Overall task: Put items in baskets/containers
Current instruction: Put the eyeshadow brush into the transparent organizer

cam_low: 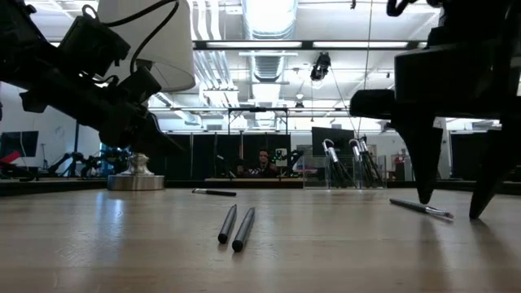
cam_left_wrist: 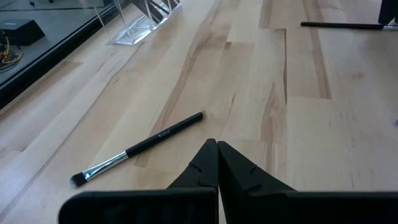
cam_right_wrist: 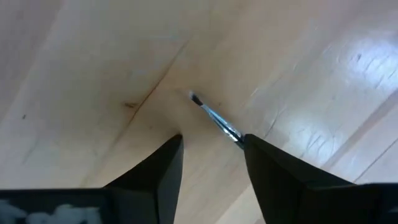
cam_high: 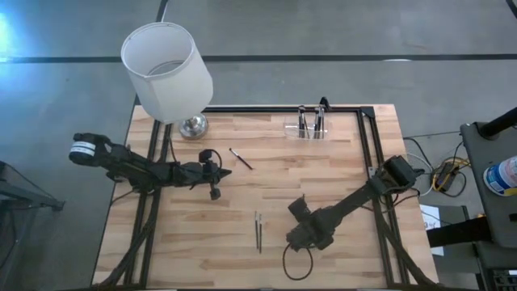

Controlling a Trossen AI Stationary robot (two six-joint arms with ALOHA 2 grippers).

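Brushes are lying loose on the worktop (cam_high: 339, 162): one brush (cam_high: 240, 158) just ahead of the left hand (cam_high: 216, 172), a pair of sticks (cam_high: 258, 231) side by side near the front middle, and one silver-ferruled brush (cam_right_wrist: 214, 117) under the right hand (cam_right_wrist: 211, 155). Right hand is hovering low with fingers (cam_right_wrist: 163, 163) spread, straddling that brush's bristle end, apparently not touching it, though the wrist view is too tight to be sure. Left hand is hanging above the wood with fingers (cam_left_wrist: 214, 163) pressed together, gripping nothing. Clear holder (cam_high: 305, 129) is sitting at the far edge with a few brushes standing in it, well apart from both hands. White lamp (cam_high: 167, 71) is standing at the far left corner.
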